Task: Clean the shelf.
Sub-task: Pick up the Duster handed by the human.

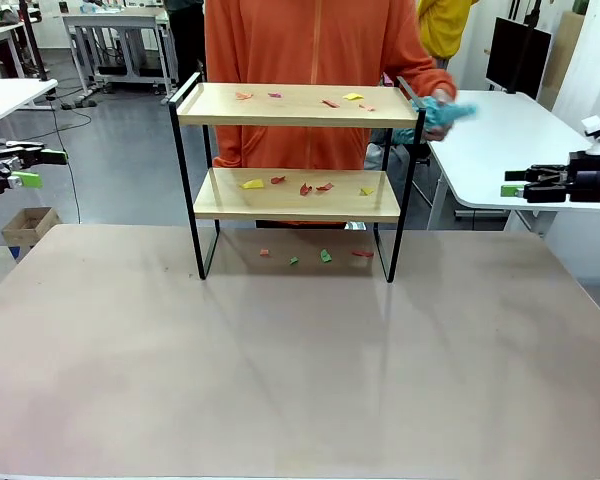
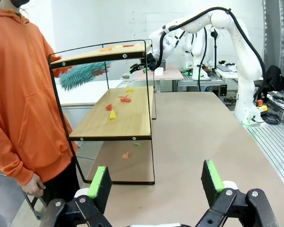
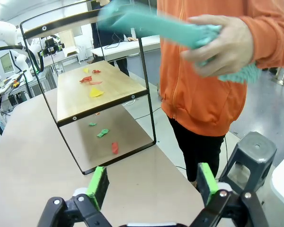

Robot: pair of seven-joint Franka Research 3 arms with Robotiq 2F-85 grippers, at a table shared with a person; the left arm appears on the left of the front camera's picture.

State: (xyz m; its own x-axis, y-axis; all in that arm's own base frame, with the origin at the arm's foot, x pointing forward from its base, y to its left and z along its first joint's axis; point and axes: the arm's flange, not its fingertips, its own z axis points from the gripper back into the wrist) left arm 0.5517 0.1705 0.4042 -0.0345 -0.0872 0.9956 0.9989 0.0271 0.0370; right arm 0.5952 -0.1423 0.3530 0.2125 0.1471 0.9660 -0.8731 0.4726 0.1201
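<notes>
Tan surface (image 1: 280,380), far edge: shelf (image 1: 280,203) littered with scraps (image 1: 252,184). Fingers of left gripper (image 1: 40,167) and right gripper (image 1: 512,183) apart, empty. Best dust top board (image 1: 295,111) first.

Our right arm (image 2: 239,49) is white, a black cable along it; left claw (image 2: 155,166) and right claw (image 3: 152,167) are black, green-padded.

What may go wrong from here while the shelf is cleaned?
1. The paper scraps on the top board of the shelf may be swept off onto the lower board or the table, where scraps already lie.
2. The person's hand holds a teal duster at the shelf end nearest the open right gripper; if that arm moves in, they might collide.
3. The shelf stands on thin legs; a hard push might shift it.
</notes>
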